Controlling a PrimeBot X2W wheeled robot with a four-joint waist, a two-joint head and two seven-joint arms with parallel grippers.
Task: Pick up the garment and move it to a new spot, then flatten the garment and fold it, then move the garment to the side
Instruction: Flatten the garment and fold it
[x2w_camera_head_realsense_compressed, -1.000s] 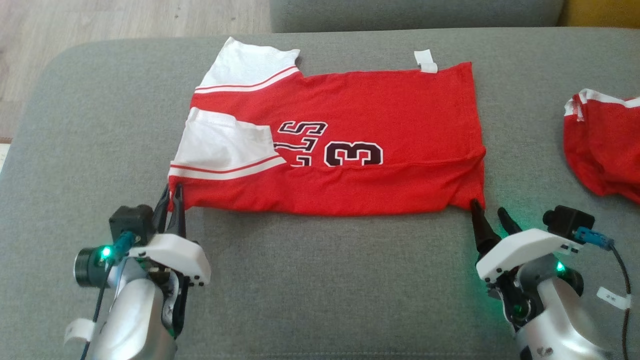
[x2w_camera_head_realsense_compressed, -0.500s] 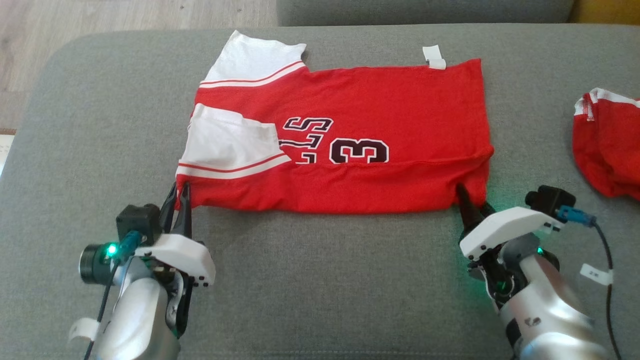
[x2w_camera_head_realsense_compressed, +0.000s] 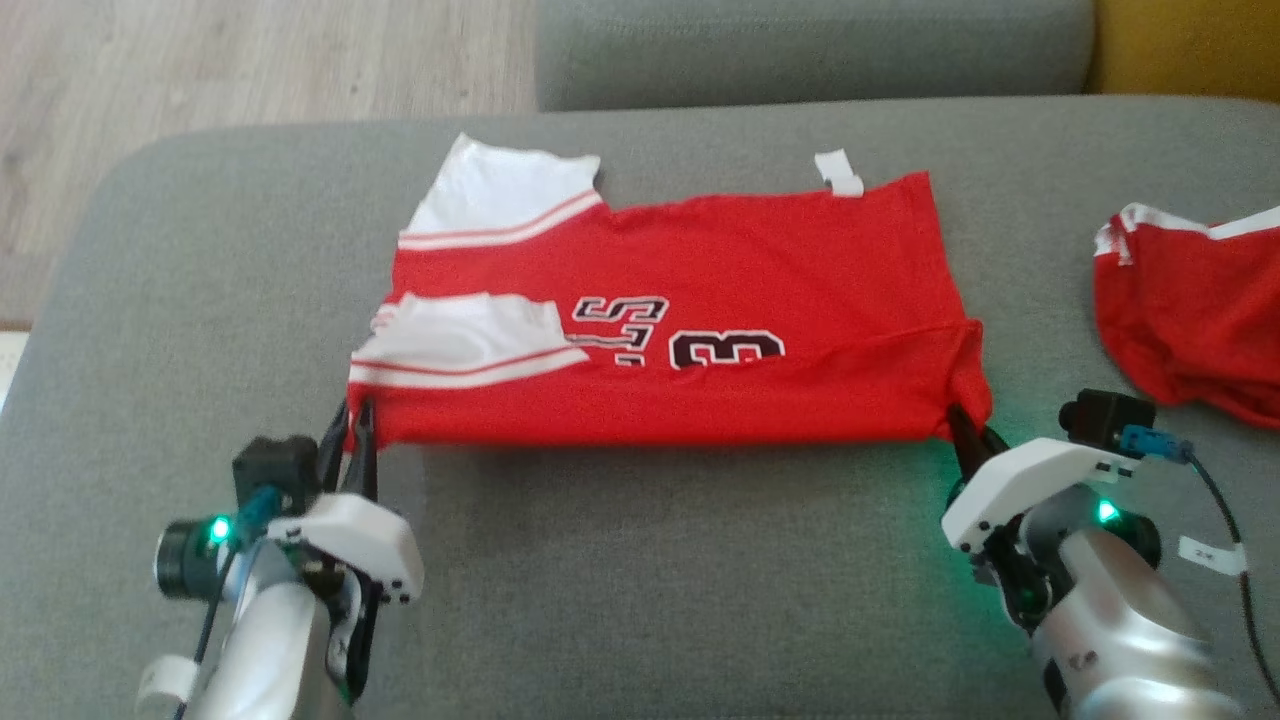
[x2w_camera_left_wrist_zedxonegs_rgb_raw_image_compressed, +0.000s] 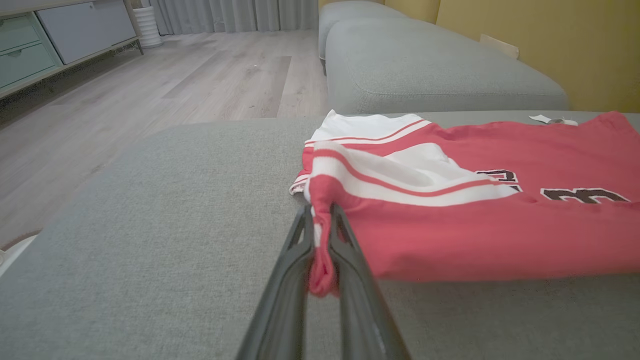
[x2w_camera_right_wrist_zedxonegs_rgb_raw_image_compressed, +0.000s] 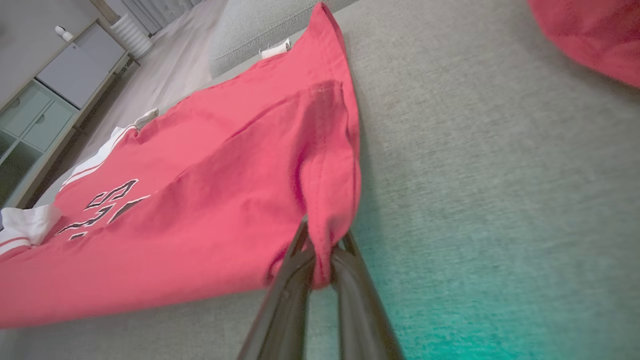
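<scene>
Garment (x2w_camera_head_realsense_compressed: 760, 270) lies stretched between our claws on the cushion (x2w_camera_head_realsense_compressed: 620, 570), long axis running claw to claw. Our left gripper (x2w_camera_head_realsense_compressed: 355, 418) and right gripper (x2w_camera_head_realsense_compressed: 967, 425) each pinch a near corner, and the rest spreads beyond the fingertips.

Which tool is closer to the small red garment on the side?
Right. The right tool pinches the jersey corner near the small red garment; the left tool pinches the opposite corner.
</scene>
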